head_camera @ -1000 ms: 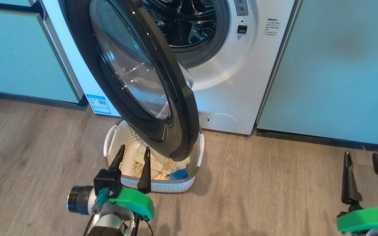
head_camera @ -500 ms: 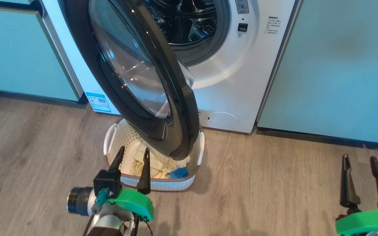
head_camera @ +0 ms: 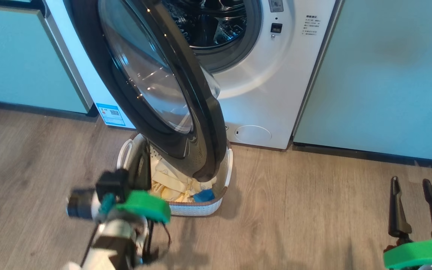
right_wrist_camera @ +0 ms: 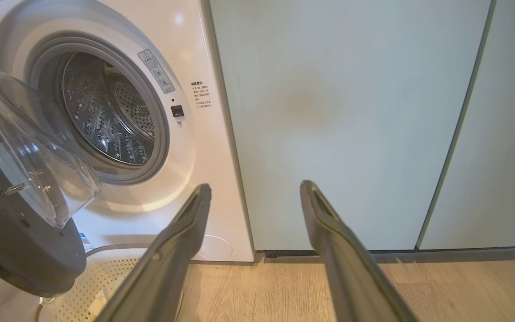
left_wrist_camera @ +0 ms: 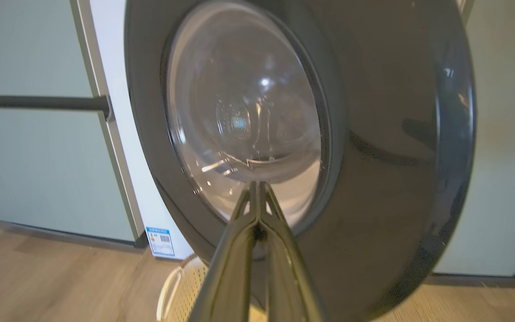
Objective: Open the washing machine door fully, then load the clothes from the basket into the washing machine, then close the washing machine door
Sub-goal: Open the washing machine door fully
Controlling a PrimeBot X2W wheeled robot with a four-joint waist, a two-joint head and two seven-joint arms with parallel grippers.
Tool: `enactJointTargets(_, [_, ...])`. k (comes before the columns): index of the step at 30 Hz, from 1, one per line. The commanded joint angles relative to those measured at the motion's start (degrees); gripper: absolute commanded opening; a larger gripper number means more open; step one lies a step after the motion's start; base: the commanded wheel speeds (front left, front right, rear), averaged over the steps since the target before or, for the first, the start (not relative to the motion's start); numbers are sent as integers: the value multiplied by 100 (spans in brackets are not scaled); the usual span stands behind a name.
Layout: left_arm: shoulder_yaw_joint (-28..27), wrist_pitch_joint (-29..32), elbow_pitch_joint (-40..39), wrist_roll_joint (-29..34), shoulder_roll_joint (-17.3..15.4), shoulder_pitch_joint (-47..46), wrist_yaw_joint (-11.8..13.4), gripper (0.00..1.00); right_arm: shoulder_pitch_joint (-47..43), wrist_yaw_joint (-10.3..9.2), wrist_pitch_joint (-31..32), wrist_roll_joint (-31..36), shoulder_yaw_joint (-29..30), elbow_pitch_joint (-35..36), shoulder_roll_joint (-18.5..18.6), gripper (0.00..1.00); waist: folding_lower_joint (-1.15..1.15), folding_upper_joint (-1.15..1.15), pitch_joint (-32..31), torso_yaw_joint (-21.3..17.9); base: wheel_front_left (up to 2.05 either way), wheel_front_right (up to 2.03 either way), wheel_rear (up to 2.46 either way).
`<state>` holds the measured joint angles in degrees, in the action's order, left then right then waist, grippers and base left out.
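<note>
Washing machine's round black-rimmed glass door (head_camera: 152, 86) hangs half open above the cream perforated plastic basket (head_camera: 195, 210), so the left arm's pressed-together fingers (left_wrist_camera: 233, 268) should probably push its rim gently, clear of the basket.

I count one washing machine (head_camera: 276, 75) with one round door (head_camera: 204, 150), one small round cover (head_camera: 252, 134) low on its front and one blue sticker (head_camera: 110, 113). One basket (head_camera: 197, 210), two white handles (head_camera: 231, 165) showing. Inside lies one blue piece (head_camera: 203, 195); the cream clothes (head_camera: 171, 180) are bunched, so I cannot count them. I have two grippers, the left gripper (left_wrist_camera: 254, 188) and the right gripper (head_camera: 410, 182), two fingers (head_camera: 398, 210) each. Right of the machine stand two pale green cabinet panels (right_wrist_camera: 329, 112).
</note>
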<state>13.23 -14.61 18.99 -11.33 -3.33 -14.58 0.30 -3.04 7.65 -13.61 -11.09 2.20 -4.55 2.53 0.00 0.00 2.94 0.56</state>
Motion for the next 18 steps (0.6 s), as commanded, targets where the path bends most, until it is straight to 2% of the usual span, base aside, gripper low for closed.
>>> enactJointTargets(1, [-227, -39, -290, 70, -158, -367, 48, 0, 207, -16, -36, -43, -103, 165, 35, 100, 0, 0, 6, 1, 0, 0, 0])
enactJointTargets(10, [-265, 63, -1451, 385, -393, -1466, 196, 0, 219, -16, -65, -69, -7, 130, 35, 100, 0, 0, 28, 44, 0, 0, 0])
enactJointTargets(18, [415, 567, -2307, 366, -147, -2189, -37, 0, 208, -16, -86, -94, -49, 77, 35, 100, 0, 0, 31, -55, 0, 0, 0])
